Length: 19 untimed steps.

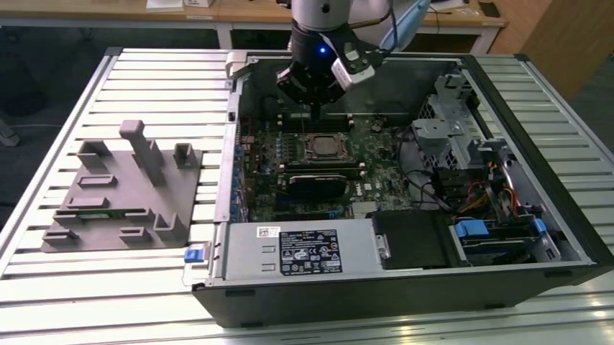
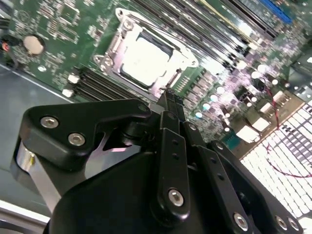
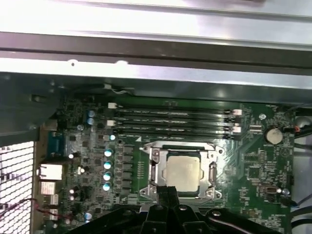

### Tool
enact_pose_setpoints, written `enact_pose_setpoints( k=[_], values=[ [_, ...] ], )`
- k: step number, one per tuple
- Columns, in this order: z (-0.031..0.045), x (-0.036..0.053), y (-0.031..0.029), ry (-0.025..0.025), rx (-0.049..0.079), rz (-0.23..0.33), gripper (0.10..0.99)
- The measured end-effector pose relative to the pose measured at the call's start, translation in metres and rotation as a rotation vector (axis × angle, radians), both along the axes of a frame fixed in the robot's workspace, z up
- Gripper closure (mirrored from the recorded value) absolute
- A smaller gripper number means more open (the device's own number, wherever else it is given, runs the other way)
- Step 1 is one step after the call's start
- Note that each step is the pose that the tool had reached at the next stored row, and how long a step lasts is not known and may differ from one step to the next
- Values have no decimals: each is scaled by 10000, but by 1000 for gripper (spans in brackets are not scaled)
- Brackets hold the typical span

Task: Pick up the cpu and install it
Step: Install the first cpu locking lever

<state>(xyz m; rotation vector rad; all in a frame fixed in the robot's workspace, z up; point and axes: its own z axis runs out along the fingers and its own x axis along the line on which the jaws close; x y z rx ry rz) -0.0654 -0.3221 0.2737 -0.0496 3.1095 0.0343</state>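
Black gripper (image 2: 167, 97) fingers (image 2: 171, 146) press together with nothing between them, tips just above the edge of the socket frame (image 3: 183, 170) on the motherboard (image 1: 317, 169). Inside that frame the cpu (image 3: 183, 173) lies flat, silvery top up. Beside the open computer case (image 1: 537, 180), well apart from the socket, rests a grey plastic fixture (image 1: 120, 198).

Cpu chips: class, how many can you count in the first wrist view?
1. The cpu lies inside the socket frame on the motherboard, next to the gripper. Others may be hidden.
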Motion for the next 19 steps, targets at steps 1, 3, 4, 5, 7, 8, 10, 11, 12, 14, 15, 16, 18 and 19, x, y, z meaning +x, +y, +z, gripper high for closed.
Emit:
enact_pose_setpoints(
  k=[1, 3, 4, 5, 7, 8, 10, 11, 12, 14, 15, 16, 18, 19],
  values=[
    [-3, -26, 0, 0, 1, 0, 980],
    [-8, -68, 0, 0, 1, -1, 980],
    [-9, -88, 0, 0, 0, -1, 980],
    [-11, -106, 0, 0, 0, -1, 980],
    [-15, -134, 0, 0, 1, -16, 980],
    [-16, -152, 0, 0, 0, -48, 980],
    [-20, -188, 0, 0, 1, -125, 980],
    [-22, -205, 1, -1, 1, -150, 980],
    [-25, -217, 2, -1, 2, -159, 980],
    [-32, -236, 9, 1, -1, -165, 980],
    [-37, -242, 16, 1, -1, -166, 980],
    [-42, -248, 23, 1, 0, -167, 980],
    [-52, -263, 43, 0, 1, -171, 980],
    [-58, -271, 58, -1, 1, -177, 980]
  ],
)
